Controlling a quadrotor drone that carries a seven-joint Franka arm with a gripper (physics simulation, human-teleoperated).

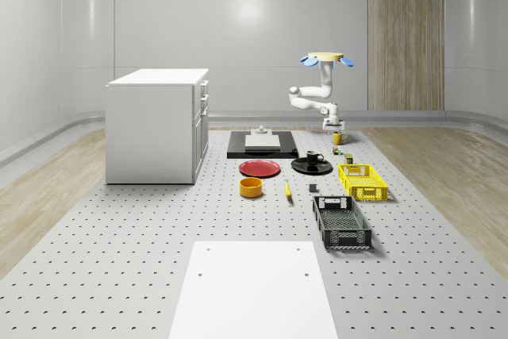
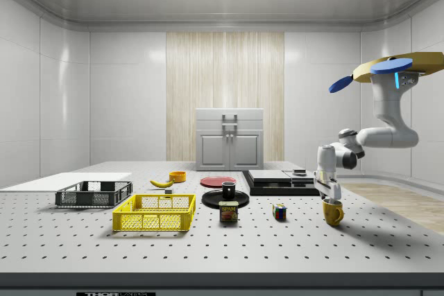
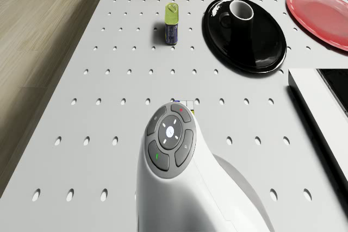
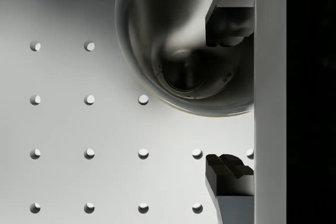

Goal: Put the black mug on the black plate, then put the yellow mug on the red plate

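Black mug [image 1: 314, 156] sits on the black plate [image 1: 311, 167]. Drone [image 2: 399, 67] hovers past it, claw [image 2: 330, 193] spread wide over the stiff, slick yellow mug [image 2: 333, 212]; grab its wall.

In the whole-scene view a cabinet [image 1: 157, 125] stands at middle left. Right of it lie two plates [image 1: 259, 168] [image 1: 312, 167] side by side, a mug [image 1: 314, 156] on the right one. Two crates [image 1: 362, 181] [image 1: 341, 222] sit lower right; a bowl [image 1: 252, 187] lies below the left plate.
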